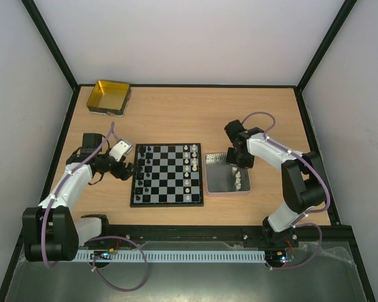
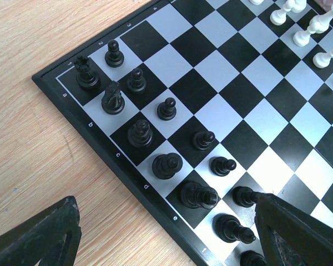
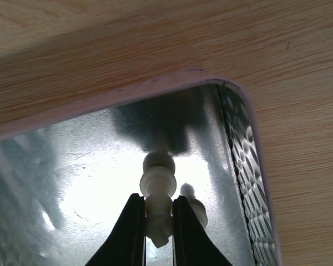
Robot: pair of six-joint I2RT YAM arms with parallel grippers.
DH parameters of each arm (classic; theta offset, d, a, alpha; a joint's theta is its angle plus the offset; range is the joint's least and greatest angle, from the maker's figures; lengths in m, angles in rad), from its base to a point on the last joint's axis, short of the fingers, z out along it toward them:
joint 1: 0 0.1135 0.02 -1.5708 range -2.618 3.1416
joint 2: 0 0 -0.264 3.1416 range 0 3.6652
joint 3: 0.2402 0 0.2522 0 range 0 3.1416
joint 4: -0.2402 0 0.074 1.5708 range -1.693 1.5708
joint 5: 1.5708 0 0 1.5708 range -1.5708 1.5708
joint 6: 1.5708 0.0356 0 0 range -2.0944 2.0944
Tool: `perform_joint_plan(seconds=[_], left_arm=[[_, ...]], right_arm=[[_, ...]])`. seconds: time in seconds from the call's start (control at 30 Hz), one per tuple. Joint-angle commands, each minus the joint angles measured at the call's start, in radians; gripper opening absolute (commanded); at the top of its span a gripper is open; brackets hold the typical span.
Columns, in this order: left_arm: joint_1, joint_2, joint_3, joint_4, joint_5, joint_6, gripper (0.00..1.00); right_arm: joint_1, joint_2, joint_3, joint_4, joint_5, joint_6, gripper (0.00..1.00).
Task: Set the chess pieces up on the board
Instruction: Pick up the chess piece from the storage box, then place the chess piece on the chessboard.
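The checkered board (image 1: pixel 167 202) lies mid-table. Black pieces (image 1: pixel 145 170) stand in its two left columns and white pieces (image 1: pixel 188 168) along its right side. My left gripper (image 1: pixel 123 165) is open and empty at the board's left edge. In the left wrist view its fingers (image 2: pixel 299 233) straddle the board's border (image 2: pixel 100 138) beside the black pieces (image 2: pixel 166 164). My right gripper (image 1: pixel 234 165) is over the silver tray (image 1: pixel 217 182). In the right wrist view it (image 3: pixel 158 213) is shut on a white piece (image 3: pixel 158 183), and another white piece (image 3: pixel 197 210) stands just beside.
A yellow square tin (image 1: pixel 109 96) sits at the far left corner. A few more white pieces (image 1: pixel 238 182) stand in the tray's right half. The tray's patterned wall (image 3: pixel 241 160) and rim are close to the right of my right gripper.
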Motion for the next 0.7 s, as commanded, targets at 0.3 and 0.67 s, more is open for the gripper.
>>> perform_joint_plan(seconds=[0.3,0.67], left_arm=[[-0.004,0.009,-0.012,0.013,0.019,0.000,0.86],[-0.004,0.017,-0.014,0.017,0.015,-0.004,0.86]], right_arm=[[0.188,-0.041,0.194,-0.142,0.047,0.074,0.02],[0.440,0.037,0.286,-0.167,0.058,0.169,0.02]])
